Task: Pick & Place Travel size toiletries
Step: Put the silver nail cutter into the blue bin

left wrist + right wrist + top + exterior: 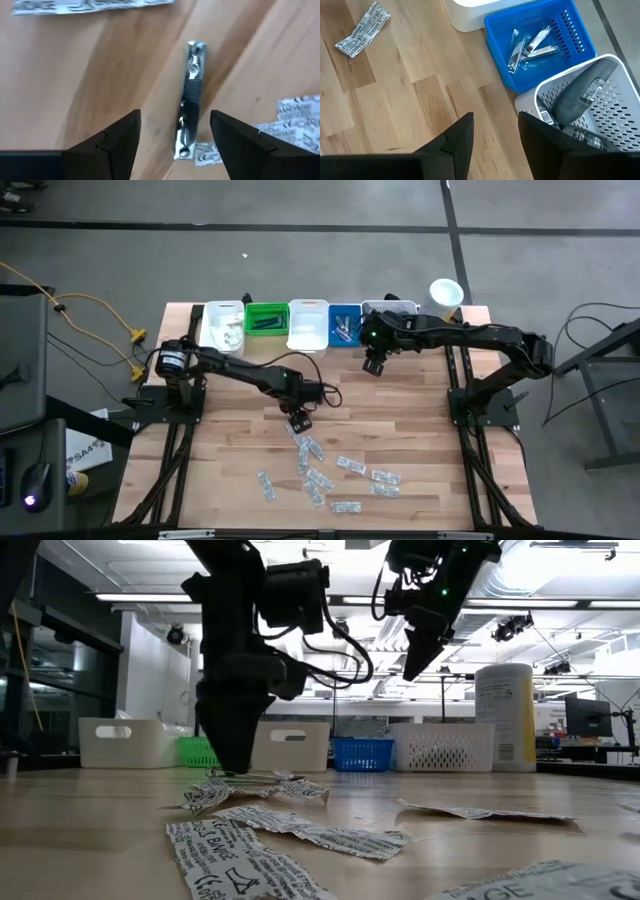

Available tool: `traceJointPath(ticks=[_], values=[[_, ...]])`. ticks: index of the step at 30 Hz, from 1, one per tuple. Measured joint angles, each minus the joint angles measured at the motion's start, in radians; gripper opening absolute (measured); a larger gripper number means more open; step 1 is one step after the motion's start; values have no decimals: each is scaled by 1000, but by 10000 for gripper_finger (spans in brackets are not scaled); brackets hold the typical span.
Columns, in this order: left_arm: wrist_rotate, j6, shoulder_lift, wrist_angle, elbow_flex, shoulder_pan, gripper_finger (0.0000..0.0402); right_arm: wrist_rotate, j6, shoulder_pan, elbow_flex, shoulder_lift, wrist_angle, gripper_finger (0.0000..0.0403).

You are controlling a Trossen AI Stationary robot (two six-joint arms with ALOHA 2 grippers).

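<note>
On the wooden table [230, 470], the left gripper [172, 135] (fingers spread) straddles a half-blurred wrapped nail clipper [191, 95], ungrasped.

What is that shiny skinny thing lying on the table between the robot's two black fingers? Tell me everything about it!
It looks like a nail clipper: a slim silvery metal piece with a dark ribbed middle, sealed in a clear wrapper. It lies flat on the wooden table, in line with the open left gripper, whose fingers are apart from it. One end touches a white printed packet.
</note>
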Motion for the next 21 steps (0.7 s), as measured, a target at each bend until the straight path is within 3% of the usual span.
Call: traceJointPath(ticks=[13, 21], values=[[1, 70, 30, -41, 3, -34, 230, 0, 4, 0, 0, 0, 0, 148], [-16, 102, 31, -40, 0, -33, 138, -1, 12, 0, 0, 0, -8, 148]])
